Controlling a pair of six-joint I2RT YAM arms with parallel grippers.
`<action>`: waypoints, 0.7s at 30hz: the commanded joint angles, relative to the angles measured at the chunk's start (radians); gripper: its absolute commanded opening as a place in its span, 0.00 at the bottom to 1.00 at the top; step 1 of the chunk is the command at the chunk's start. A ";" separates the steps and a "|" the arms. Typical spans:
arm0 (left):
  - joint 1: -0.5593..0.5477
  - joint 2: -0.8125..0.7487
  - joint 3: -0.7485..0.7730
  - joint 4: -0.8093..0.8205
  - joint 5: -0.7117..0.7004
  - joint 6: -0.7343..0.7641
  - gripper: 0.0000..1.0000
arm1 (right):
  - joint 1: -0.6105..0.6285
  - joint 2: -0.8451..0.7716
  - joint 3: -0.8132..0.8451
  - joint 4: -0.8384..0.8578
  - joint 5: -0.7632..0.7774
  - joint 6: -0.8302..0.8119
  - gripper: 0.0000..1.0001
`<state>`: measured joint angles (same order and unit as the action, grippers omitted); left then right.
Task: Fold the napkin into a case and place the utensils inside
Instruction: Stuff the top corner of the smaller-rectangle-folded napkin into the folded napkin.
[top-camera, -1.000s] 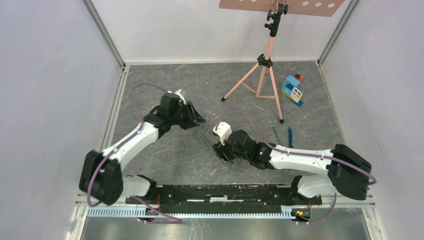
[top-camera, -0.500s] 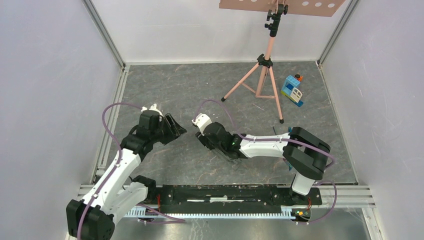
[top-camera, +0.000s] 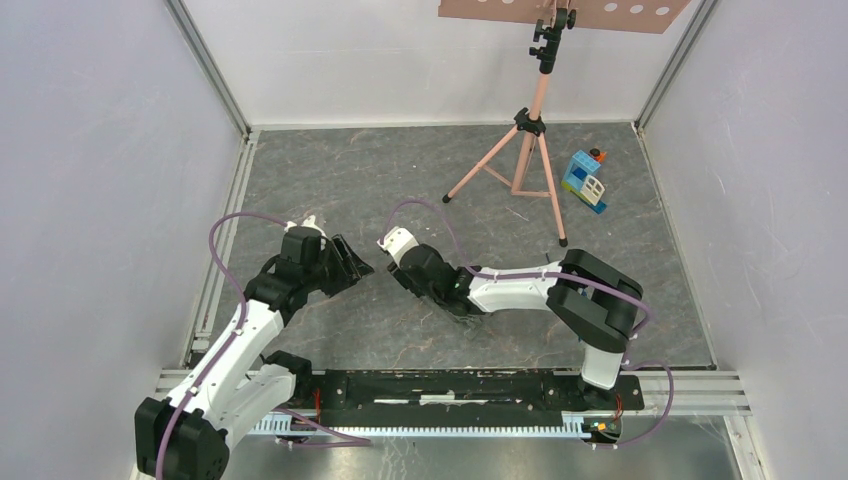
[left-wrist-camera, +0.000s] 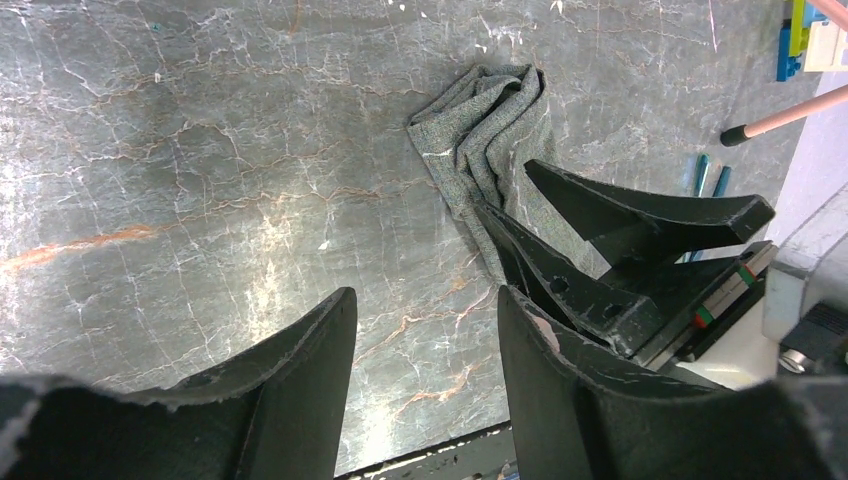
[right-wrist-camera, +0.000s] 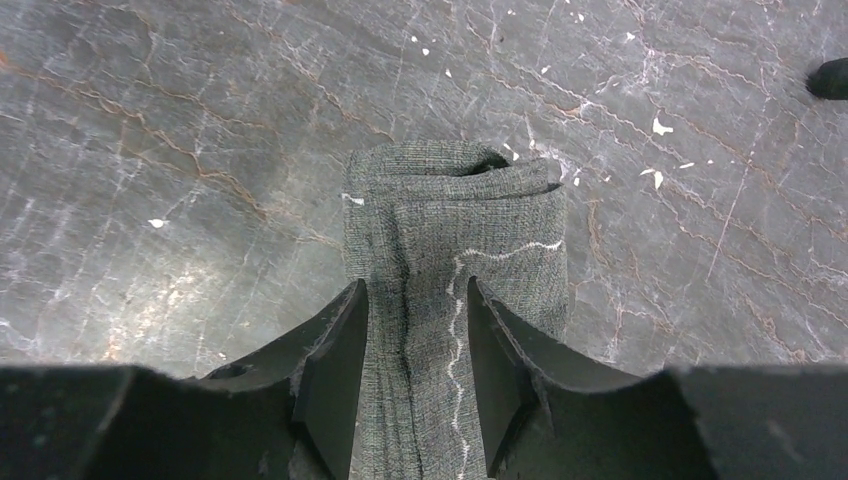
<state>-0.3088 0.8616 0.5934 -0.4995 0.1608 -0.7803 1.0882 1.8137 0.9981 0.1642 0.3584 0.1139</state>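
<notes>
Right gripper (right-wrist-camera: 417, 300) half closed astride a raised ridge of the napkin (right-wrist-camera: 455, 200), fingers (right-wrist-camera: 335, 360) touching cloth on both sides; firm pinch not confirmable. Complete closure before lifting, taking every layer of the ridge, then draw low across the floor (right-wrist-camera: 200, 150) to flatten the bunch. Left gripper (left-wrist-camera: 425, 300) open, empty, near the crumpled end; use to pin that edge. Keep clear of the utensils (left-wrist-camera: 705, 178) and tripod foot (left-wrist-camera: 735, 133) beside the right arm. Bare floor available leftward and beyond.
</notes>
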 joint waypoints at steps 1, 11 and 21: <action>0.007 -0.008 -0.006 0.023 0.014 -0.022 0.61 | -0.002 0.020 0.044 0.034 0.041 -0.026 0.47; 0.007 -0.014 -0.007 0.025 0.023 -0.025 0.61 | 0.002 0.035 0.037 0.057 0.040 -0.031 0.48; 0.007 -0.009 -0.011 0.027 0.038 -0.020 0.62 | 0.004 0.065 0.046 0.063 0.066 -0.035 0.49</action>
<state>-0.3088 0.8612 0.5892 -0.4995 0.1692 -0.7807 1.0889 1.8656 1.0004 0.1867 0.3977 0.0879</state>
